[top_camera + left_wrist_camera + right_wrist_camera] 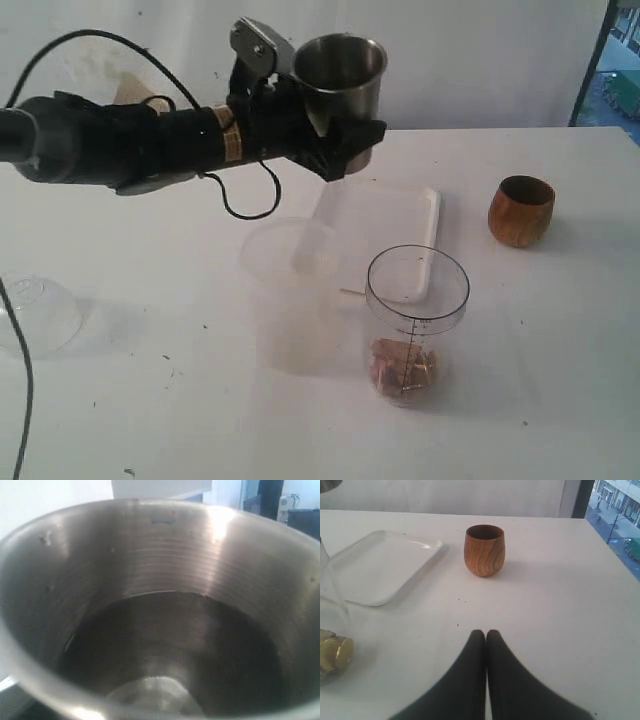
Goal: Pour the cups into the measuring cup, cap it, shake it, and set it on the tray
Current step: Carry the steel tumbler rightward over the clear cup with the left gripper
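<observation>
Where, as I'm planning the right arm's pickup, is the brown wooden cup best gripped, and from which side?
Probably the rounded belly of the wooden cup, across its widest band, coming in level from the near side where the right tool faces it. It stands upright, apart from the tray, so a side grip keeps it level. The tool is shut and must open first.

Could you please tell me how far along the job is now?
Done: the clear graduated measuring cup already holds small pieces. In hand: the left gripper holds the shiny steel tumbler upright, aloft. Left: capping, shaking, setting it on the flat white tray; what the brown wooden cup holds isn't visible.
</observation>
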You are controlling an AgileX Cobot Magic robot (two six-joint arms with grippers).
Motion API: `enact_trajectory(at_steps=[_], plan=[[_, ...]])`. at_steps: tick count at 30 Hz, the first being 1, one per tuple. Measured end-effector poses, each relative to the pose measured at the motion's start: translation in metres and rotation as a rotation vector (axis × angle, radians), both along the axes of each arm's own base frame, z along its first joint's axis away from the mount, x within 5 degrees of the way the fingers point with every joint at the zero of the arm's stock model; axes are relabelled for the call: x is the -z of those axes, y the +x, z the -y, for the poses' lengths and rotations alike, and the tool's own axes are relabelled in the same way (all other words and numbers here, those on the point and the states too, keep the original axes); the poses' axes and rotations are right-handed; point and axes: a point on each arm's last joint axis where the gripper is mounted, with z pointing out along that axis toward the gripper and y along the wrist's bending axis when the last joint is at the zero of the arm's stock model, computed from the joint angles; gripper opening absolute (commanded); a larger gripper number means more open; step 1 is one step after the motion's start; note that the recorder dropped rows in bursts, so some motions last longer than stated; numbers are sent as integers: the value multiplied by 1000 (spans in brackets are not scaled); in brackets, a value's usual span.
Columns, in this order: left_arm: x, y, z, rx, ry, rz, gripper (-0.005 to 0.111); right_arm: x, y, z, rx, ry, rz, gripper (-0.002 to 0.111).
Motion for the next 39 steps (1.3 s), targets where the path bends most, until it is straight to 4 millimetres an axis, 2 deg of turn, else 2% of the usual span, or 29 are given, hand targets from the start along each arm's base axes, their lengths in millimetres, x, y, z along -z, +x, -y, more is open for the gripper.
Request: enact_trajectory(at_steps=[6, 14, 27, 39], plan=[[12, -5, 16, 79, 64, 25, 0, 0, 0, 0, 0, 0, 0, 0], [16, -9, 17, 143, 146, 89, 0, 0, 0, 0, 0, 0, 0, 0], [13, -17, 20, 256, 162, 239, 0, 0, 0, 0, 0, 0, 0, 0], [13, -22, 21, 319, 177, 310, 0, 0, 0, 0, 0, 0, 0, 0]])
